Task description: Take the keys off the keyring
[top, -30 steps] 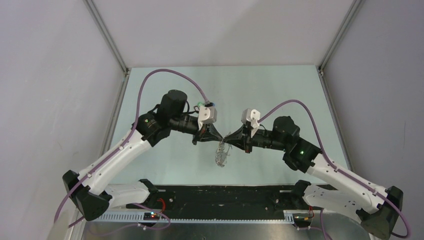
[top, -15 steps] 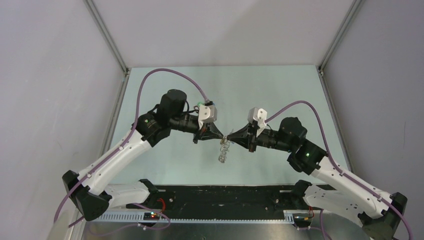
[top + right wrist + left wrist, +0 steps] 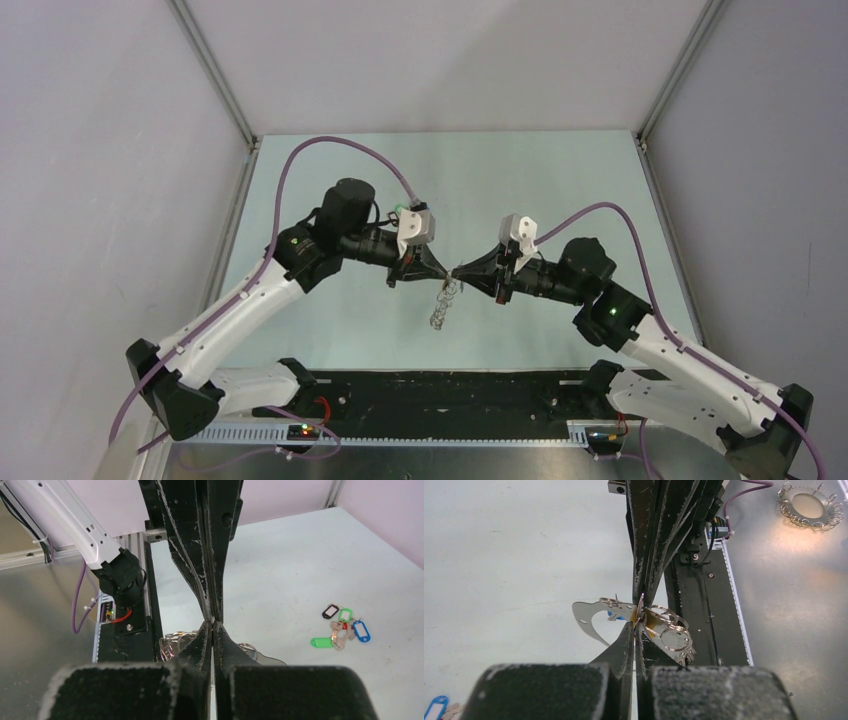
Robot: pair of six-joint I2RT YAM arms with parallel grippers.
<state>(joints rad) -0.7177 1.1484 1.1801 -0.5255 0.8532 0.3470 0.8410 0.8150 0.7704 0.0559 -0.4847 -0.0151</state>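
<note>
Nearest the arms' bases, on the near side of the keyring [image 3: 585,612] and past the black base strip [image 3: 696,605], a second ringed loop [image 3: 809,524] lies flat on bare metal, with no tags on it that we can make out.

At centre we find the keyring itself held clear above the surface [image 3: 300,570]. The left fingers [image 3: 621,647] and the right fingers [image 3: 197,645] meet tip to tip, both pairs pressed narrow. Each appears to pinch the small silvery rings fringing the flat band; which ring each has, we cannot tell. An orange fleck [image 3: 650,630] and a blue fleck [image 3: 613,615] show among those rings, so we judge that a key or two is not yet off.

Beyond the keyring, on its far side, freed keys [image 3: 342,629] with black, green and blue tags lie bunched together. We see no container; they sit bare on the surface. By our reading the job is well along but unfinished.
</note>
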